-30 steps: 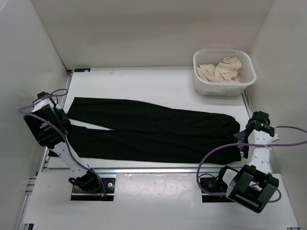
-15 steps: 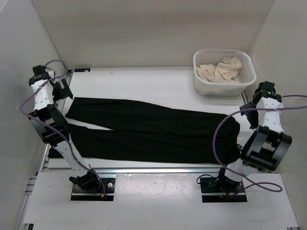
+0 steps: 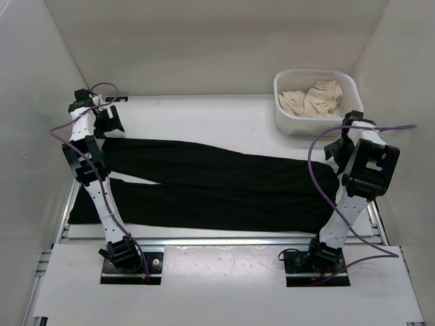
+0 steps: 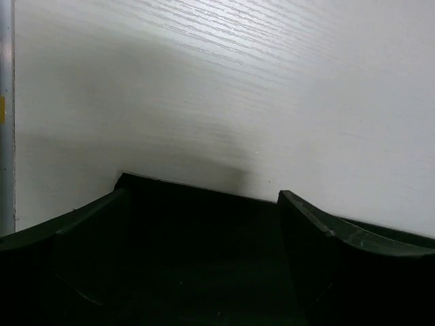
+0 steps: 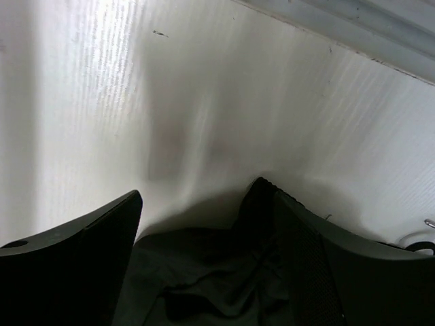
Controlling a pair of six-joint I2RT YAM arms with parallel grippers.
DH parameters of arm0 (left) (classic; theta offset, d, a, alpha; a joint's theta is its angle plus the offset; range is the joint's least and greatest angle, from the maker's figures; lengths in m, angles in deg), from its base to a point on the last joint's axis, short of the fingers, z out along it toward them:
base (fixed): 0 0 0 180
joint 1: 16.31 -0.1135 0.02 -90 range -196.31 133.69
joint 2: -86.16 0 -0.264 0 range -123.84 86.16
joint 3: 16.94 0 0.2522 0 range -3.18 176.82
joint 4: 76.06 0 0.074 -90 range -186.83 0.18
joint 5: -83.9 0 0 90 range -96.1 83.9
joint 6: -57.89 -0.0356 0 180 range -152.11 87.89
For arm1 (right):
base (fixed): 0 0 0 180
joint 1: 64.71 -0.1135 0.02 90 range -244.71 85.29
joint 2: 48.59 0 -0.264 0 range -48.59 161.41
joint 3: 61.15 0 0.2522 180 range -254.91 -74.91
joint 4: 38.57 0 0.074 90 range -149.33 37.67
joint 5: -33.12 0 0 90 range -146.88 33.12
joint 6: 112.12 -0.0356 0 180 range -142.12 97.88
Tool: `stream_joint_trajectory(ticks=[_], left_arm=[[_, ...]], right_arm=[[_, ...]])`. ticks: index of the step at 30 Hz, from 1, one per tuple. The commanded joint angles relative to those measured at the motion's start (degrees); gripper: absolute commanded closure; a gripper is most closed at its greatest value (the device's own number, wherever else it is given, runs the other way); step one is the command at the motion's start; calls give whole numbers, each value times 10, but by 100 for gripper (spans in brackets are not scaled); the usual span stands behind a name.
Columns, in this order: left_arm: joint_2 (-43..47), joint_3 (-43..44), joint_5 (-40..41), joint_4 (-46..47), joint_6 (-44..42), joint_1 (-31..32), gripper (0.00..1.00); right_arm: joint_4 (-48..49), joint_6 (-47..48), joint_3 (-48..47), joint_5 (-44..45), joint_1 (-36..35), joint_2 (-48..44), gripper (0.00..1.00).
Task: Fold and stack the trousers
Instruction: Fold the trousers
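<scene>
- Table [image 3: 224, 115], white: is carrying everything listed below.
- Trousers [image 3: 217, 183], black: are lying flat across the table's middle, with both legs running left and the waist at the right.
- Basket [image 3: 317, 117], white: is sitting at the far right corner, apart from the trousers.
- Cloth [image 3: 312, 99], beige: is lying crumpled inside the basket.
- Left gripper [image 3: 109, 122]: is hanging at the far leg's hem corner, fingers [image 4: 333, 251] spreading wide, black fabric showing between them.
- Right gripper [image 3: 338, 147]: is hanging at the far waist corner, fingers [image 5: 75, 258] likewise spreading wide over the fabric's edge.
</scene>
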Motion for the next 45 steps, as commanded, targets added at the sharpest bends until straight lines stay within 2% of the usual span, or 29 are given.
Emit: stream_joint_trajectory(ticks=[1, 3, 5, 6, 8, 9, 10, 11, 12, 14, 15, 16, 17, 18, 23, 26, 30, 36, 40, 41, 45], left_arm=[[13, -23, 5, -20, 0, 6, 0], [8, -23, 17, -20, 0, 11, 0], [2, -23, 23, -20, 0, 11, 3], [2, -23, 23, -20, 0, 11, 22], [8, -29, 9, -20, 0, 11, 47], [16, -35, 9, -20, 0, 11, 58], [16, -35, 15, -20, 0, 17, 77], [25, -35, 15, -20, 0, 17, 83], [32, -35, 23, -20, 0, 17, 86], [39, -25, 43, -20, 0, 17, 86], [45, -25, 49, -20, 0, 17, 77], [55, -17, 49, -20, 0, 17, 62], [61, -17, 49, -20, 0, 17, 34], [68, -17, 49, -20, 0, 17, 26], [124, -46, 54, -20, 0, 29, 20], [135, -83, 54, -27, 0, 34, 20], [108, -108, 112, -51, 0, 34, 21], [47, -77, 169, -62, 0, 34, 21], [47, -71, 198, -21, 0, 34, 38], [47, -66, 198, -20, 0, 34, 51], [52, -59, 193, -13, 0, 39, 77]], right_arm=[[-3, -11, 5, 5, 2, 10, 18], [-3, -11, 10, 5, 2, 23, 23], [2, -6, 10, 0, 2, 31, 33], [2, 1, 15, 0, 2, 37, 44], [2, 1, 22, -5, 2, 37, 51], [9, 7, 27, -5, 2, 37, 62], [9, 7, 34, -5, 2, 37, 68], [9, 7, 34, -5, 2, 37, 74], [9, 14, 34, -5, 2, 37, 84], [9, 21, 34, 1, 2, 30, 95], [9, 29, 34, 1, 2, 23, 100], [9, 36, 34, 7, 2, 18, 100], [9, 36, 34, 7, -4, 9, 100], [9, 42, 34, 7, -4, 9, 100], [14, 54, 29, 14, -17, -15, 100], [14, 66, 29, 33, -29, -21, 100], [14, 72, 23, 39, -35, -27, 100], [20, 72, 33, 34, -35, -32, 100], [30, 72, 47, 34, -35, -37, 100], [30, 72, 47, 34, -35, -37, 100], [30, 78, 52, 39, -35, -48, 100]])
